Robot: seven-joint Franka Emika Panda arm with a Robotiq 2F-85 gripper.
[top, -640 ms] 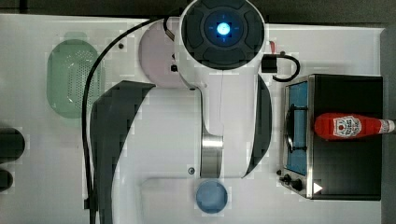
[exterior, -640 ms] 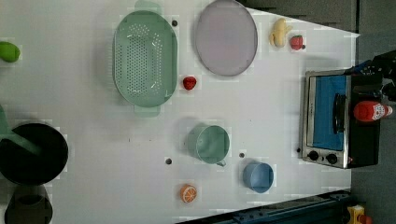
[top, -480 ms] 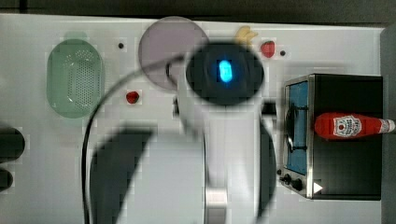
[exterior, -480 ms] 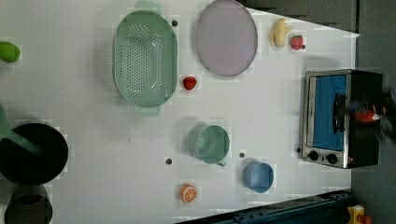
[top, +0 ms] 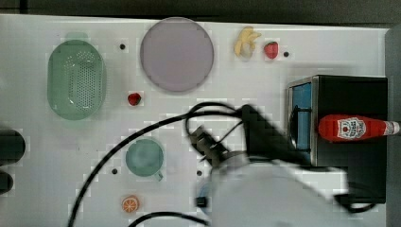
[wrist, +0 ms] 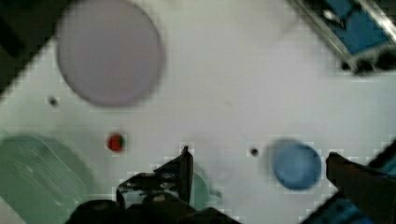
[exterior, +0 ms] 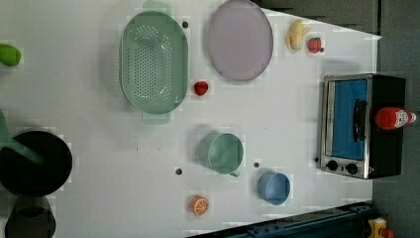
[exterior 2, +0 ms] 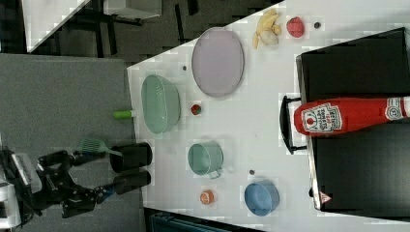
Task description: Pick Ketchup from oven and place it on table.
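Observation:
The Ketchup (top: 353,128), a red bottle with a white-and-red label, rests on the black top of the oven (top: 350,94), cap toward the top view's right. The left view has the Ketchup (exterior: 393,118) on the oven (exterior: 346,124), and so does the right view, Ketchup (exterior 2: 348,116) on oven (exterior 2: 358,169). The oven's blue glass door is closed. My gripper (wrist: 257,156) hangs open and empty above the white table (top: 236,80), between a green cup (wrist: 201,186) and a blue cup (wrist: 296,165), well away from the bottle. My arm (top: 274,194) covers the top view's lower middle.
On the table are a green colander (top: 75,78), a purple plate (top: 176,53), a banana (top: 246,41), two strawberries (top: 271,49) (top: 134,98), a green cup (top: 144,157) and an orange slice (top: 130,204). A blue cup (exterior: 273,188) sits near the oven's knobs. Black pots (exterior: 34,161) stand at the left view's left.
My arm has swung from the top view's upper middle down to the lower right, uncovering the plate and the banana. The Ketchup and the oven have not moved.

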